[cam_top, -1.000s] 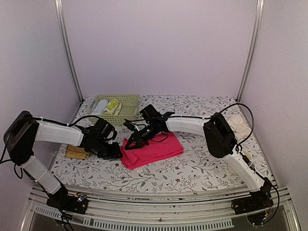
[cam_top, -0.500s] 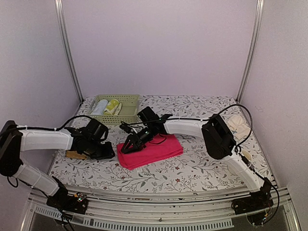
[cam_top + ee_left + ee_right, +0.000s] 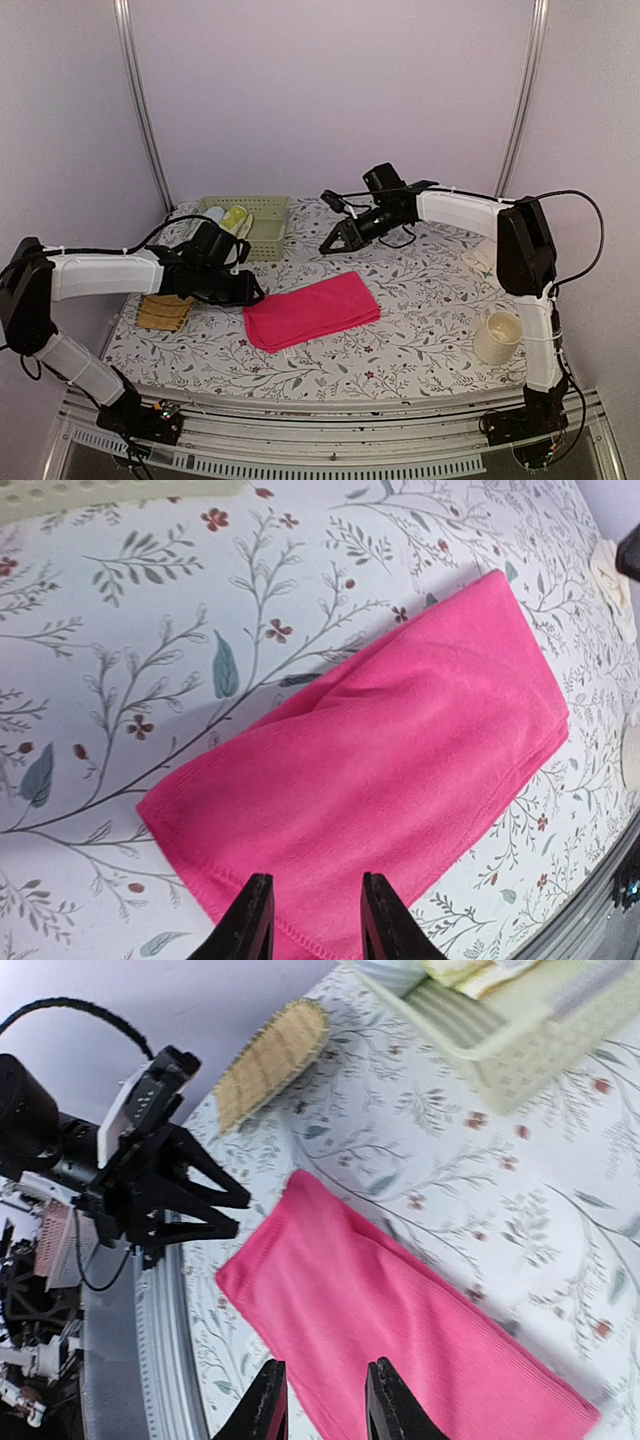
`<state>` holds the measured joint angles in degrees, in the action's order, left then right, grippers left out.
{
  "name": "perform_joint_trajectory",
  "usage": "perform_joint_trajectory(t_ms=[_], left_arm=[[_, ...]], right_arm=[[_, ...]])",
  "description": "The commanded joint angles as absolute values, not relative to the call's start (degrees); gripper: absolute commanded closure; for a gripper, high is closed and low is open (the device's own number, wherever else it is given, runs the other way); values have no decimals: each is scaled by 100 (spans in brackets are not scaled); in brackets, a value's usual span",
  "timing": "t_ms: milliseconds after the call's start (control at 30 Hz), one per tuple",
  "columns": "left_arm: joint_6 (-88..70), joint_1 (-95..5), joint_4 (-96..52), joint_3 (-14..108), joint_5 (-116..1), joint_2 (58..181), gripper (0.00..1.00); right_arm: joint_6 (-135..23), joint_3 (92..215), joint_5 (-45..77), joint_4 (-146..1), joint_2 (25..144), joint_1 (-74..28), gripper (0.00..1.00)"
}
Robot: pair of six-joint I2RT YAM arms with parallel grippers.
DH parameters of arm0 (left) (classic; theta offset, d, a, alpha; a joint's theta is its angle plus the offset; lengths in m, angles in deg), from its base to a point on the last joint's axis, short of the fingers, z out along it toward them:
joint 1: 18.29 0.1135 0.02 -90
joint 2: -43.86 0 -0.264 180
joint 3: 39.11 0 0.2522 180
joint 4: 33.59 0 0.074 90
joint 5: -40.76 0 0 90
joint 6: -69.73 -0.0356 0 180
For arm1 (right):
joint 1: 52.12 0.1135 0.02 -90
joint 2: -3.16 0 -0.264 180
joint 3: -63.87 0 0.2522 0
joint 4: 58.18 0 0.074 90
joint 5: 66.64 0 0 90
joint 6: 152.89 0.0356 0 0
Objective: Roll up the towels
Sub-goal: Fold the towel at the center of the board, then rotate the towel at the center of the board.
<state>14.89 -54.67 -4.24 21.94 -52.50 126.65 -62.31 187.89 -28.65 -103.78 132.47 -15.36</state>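
Observation:
A pink towel (image 3: 311,311) lies folded flat in the middle of the table, also seen in the left wrist view (image 3: 400,740) and the right wrist view (image 3: 400,1330). My left gripper (image 3: 256,293) hovers above the towel's left end, open, its fingertips (image 3: 258,920) over the hemmed edge with nothing between them. My right gripper (image 3: 328,245) hangs open above the table behind the towel, holding nothing (image 3: 325,1405). A cream-white towel (image 3: 483,258) lies at the far right, partly hidden by the right arm.
A pale green basket (image 3: 268,232) with rolled items stands at the back left. A woven straw mat (image 3: 165,312) lies left of the pink towel under the left arm. A cream mug (image 3: 497,337) stands at the front right.
My right gripper has opened, let go of the pink towel and risen back to the right. My left gripper has risen above the towel's left end. The towel now lies flat.

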Motion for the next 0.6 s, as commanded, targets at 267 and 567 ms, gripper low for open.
perform_joint_trajectory(t_ms=[267, 567], left_arm=[[1226, -5648, -802, 2412, -6423, 14028, 70], [1282, -5573, -122, 1860, -5775, 13796, 71]], right_arm=[[-7338, 18201, -1426, -10897, 13443, -1713, 74], [-7184, 18771, -897, -11036, 14461, -1851, 76]])
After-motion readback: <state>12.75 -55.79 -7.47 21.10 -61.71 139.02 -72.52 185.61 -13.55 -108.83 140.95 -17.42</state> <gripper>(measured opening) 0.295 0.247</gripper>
